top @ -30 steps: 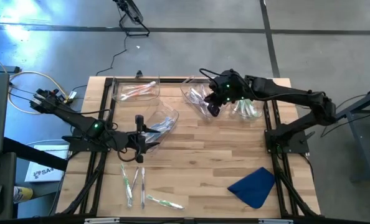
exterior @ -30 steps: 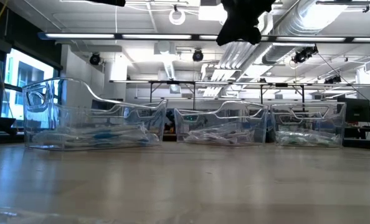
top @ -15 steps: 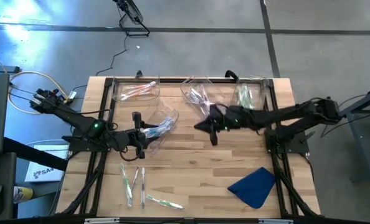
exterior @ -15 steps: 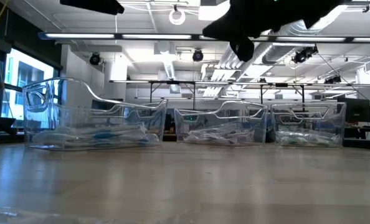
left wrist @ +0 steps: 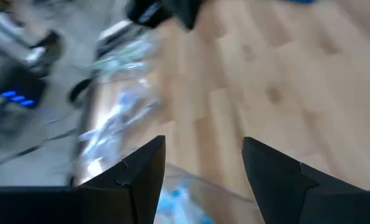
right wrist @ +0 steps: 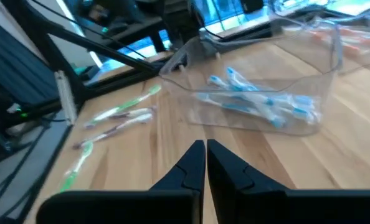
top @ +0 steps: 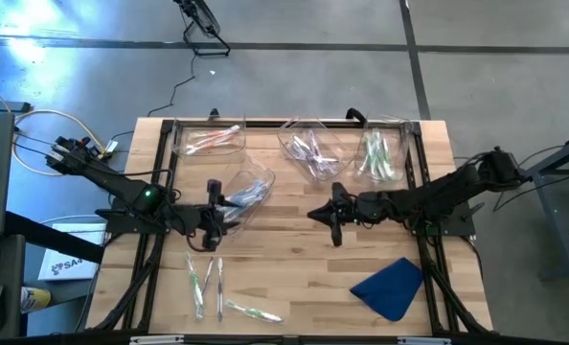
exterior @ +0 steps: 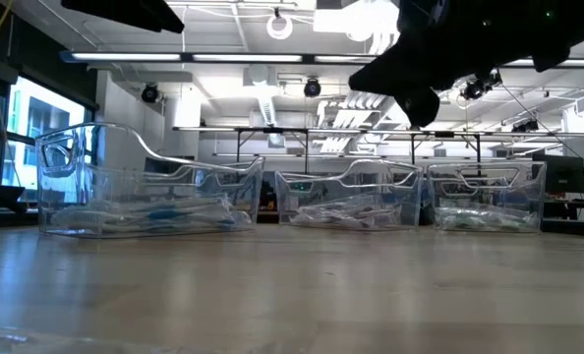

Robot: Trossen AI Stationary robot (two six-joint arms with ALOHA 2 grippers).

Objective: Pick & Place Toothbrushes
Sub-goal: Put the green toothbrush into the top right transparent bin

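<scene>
Several loose toothbrushes [top: 211,280] lie flat on the table's near left part; the right wrist view shows them too [right wrist: 118,112]. A clear bin [top: 248,191] with blue toothbrushes [right wrist: 260,101] stands at mid-left. My left gripper [top: 222,211] hangs open just beside that bin's near-left side, its fingers [left wrist: 141,177] empty. My right gripper [top: 312,213] is shut and empty above the table's middle, pointing toward the left side; in the right wrist view its fingers [right wrist: 205,163] meet. In the low view it hangs well above the tabletop [exterior: 410,84].
Three more clear bins stand along the far edge, holding pink [top: 210,140], purple [top: 308,150] and green [top: 378,155] brushes. A blue cloth [top: 390,287] lies at the near right. Bare wood lies between the two grippers.
My right gripper has left the far bins, coming toward the near edge and down to above the table's middle, and it has tipped up from pointing steeply down to nearly level.
</scene>
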